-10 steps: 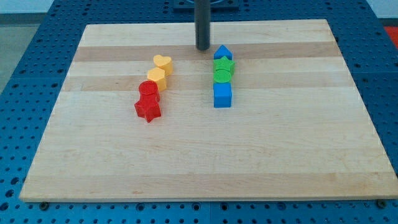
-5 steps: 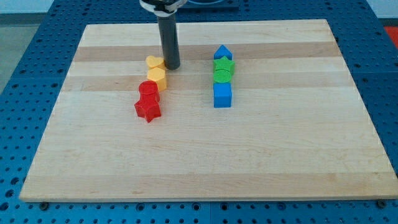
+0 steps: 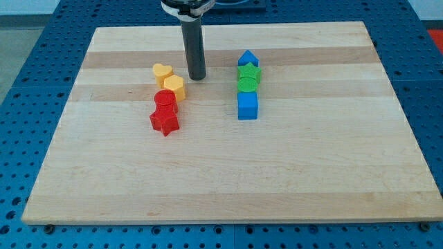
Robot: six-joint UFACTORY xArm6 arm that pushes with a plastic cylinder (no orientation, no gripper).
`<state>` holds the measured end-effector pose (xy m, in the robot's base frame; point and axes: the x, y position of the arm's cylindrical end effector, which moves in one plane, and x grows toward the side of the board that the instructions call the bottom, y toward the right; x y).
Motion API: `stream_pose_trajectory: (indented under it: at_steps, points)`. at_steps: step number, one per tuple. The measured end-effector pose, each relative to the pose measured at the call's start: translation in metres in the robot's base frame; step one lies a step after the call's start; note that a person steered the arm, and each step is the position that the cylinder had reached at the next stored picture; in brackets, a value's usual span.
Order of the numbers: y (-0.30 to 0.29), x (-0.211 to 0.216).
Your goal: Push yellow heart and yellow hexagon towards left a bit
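- Yellow heart (image 3: 162, 72) sits upper left of frame centre, on the board (image 3: 311, 173); yellow hexagon (image 3: 174, 87) is just below-right of it, touching or nearly so.
- My tip (image 3: 197, 77) is just to the right of the hexagon, slightly above its level, w/ a small gap — not touching either yellow block. It's a bare rod, no jaws, nothing held.
- Step in hand, as I judge it: the leftward push. The heart sits further left than the hexagon, so the hexagon looks like the one that needs a nudge.
- Next move calls for: drop the tip a little toward frame bottom to line up w/ the hexagon's right face, then a short sweep left — only "a bit", so stop early.
- In the way: red cylinder (image 3: 165, 101) touches the hexagon's lower edge, red star (image 3: 165, 122) below it. A push aimed too low could drag the reds along.
- Other things: a column right of centre — blue pointed block (image 3: 248, 58), green star (image 3: 249, 71), green cylinder (image 3: 247, 84), blue cube (image 3: 248, 106) — well apart from the tip's leftward path, no obstruction.
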<state>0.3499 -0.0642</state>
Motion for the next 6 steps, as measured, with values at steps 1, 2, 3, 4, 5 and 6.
stream_pose_trajectory:
  at_steps: [1, 2, 3, 4, 5, 6]
  points:
    - [0.0, 0.016]
    - [0.0, 0.027]
    - [-0.007, 0.03]
    - [-0.017, 0.03]
    - [-0.019, 0.03]
    - [-0.013, 0.03]
